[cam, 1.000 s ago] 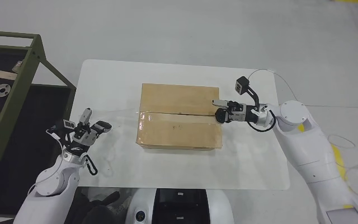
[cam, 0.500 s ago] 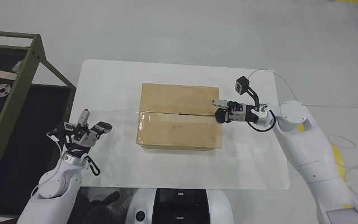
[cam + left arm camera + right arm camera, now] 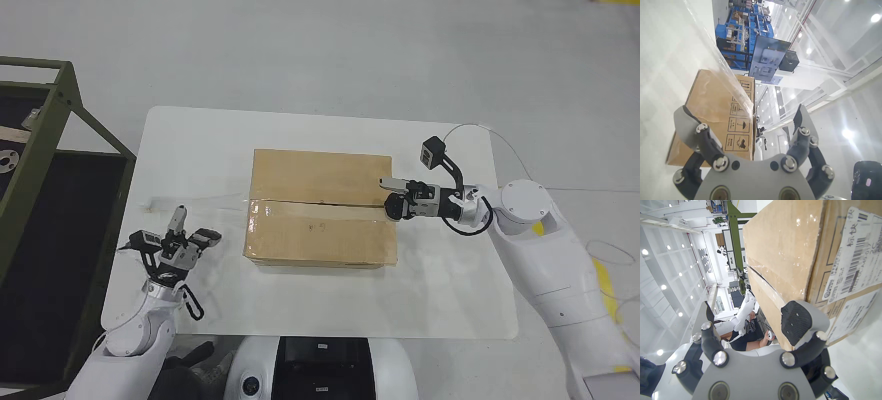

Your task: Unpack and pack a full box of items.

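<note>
Box (image 3: 320,207) of brown cardboard sat closed at the middle of the white table (image 3: 450,290), its top flaps meeting along one seam. A strip of clear tape (image 3: 730,79) ran from the box's left end out over the table. A printed label (image 3: 857,256) covered part of its right end. The right gripper (image 3: 388,197) was at that end, level with the seam, jaws spread, one padded finger (image 3: 797,321) right at the top edge. The left gripper (image 3: 194,226), also spread wide and holding nothing, pointed toward the table's back, past the box's left end, from near the table's front left, well apart from it. A green rack (image 3: 50,130) stood beside the table's left side.
</note>
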{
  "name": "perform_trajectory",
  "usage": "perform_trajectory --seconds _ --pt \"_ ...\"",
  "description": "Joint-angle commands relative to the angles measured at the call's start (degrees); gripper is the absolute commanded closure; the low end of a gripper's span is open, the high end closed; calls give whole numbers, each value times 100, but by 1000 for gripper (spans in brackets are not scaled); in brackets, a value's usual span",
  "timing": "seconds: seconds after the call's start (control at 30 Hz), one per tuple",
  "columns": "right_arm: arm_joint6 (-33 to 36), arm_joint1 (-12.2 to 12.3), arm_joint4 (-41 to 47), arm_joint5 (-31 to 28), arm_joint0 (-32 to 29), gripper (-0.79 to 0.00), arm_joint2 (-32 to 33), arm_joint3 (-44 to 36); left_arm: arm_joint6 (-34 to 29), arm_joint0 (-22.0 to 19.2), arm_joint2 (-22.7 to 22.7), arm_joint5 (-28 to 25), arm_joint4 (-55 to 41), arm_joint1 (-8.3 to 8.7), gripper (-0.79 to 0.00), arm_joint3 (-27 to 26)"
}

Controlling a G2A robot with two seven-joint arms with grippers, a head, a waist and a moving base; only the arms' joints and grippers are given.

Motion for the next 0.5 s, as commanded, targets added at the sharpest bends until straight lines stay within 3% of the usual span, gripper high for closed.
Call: perform_trajectory --seconds 0.0,0.23,0.33,0.47 --pt "0 0 0 0 0 -785 0 0 100 -75 56 16 18 -24 -785 -1" --pt "0 0 0 0 0 -785 0 0 460 -360 234 194 127 -106 -717 -13" --pt "0 0 0 0 0 -785 0 0 580 -500 351 271 280 -142 -785 53" --pt "0 0 0 0 0 -785 0 0 677 -661 460 354 372 -185 -785 159"
